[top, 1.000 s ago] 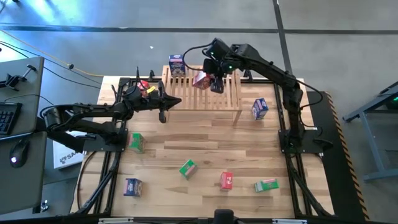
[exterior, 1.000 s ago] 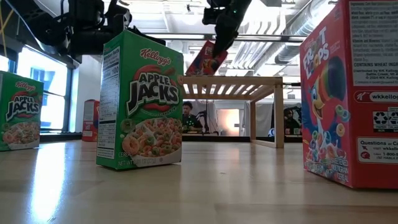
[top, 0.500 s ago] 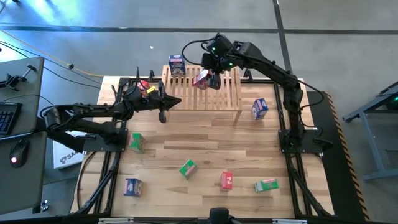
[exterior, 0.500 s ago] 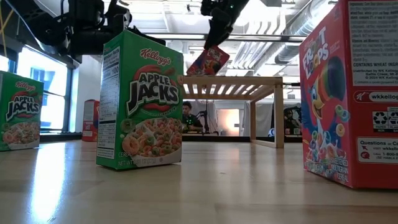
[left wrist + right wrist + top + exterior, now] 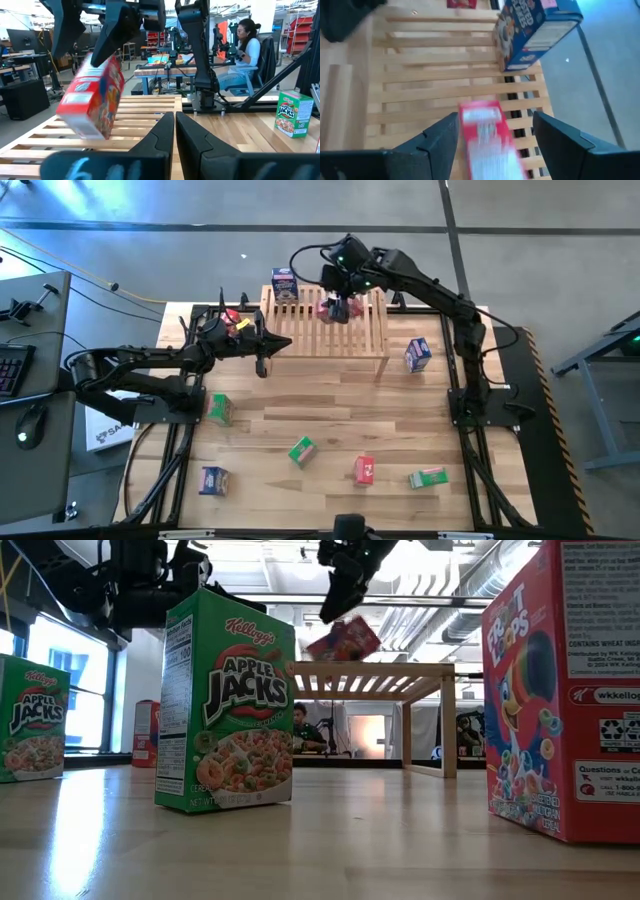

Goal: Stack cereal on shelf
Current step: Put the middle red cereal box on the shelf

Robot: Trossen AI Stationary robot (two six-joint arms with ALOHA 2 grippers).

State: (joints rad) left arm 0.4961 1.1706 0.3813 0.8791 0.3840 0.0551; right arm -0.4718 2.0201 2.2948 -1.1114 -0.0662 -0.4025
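Red cereal box (image 5: 331,308) is tilted, just under the right claw (image 5: 340,292), whose fingers are wide apart and not touching it, above the wooden shelf (image 5: 372,338). Left claw (image 5: 262,357) waits beside the shelf, fingers pressed together, holding nothing.

Robotics lab: exposed ceiling ducts (image 5: 440,600), person (image 5: 243,47) at workbench (image 5: 165,70).

I see a light plank-topped wooden table (image 5: 330,415) carrying the pale slatted wooden rack (image 5: 355,338), which bears a small blue cardboard cereal box (image 5: 284,283) at one corner, with green (image 5: 301,450), red (image 5: 364,470) and blue (image 5: 417,354) boxes scattered on the planks.
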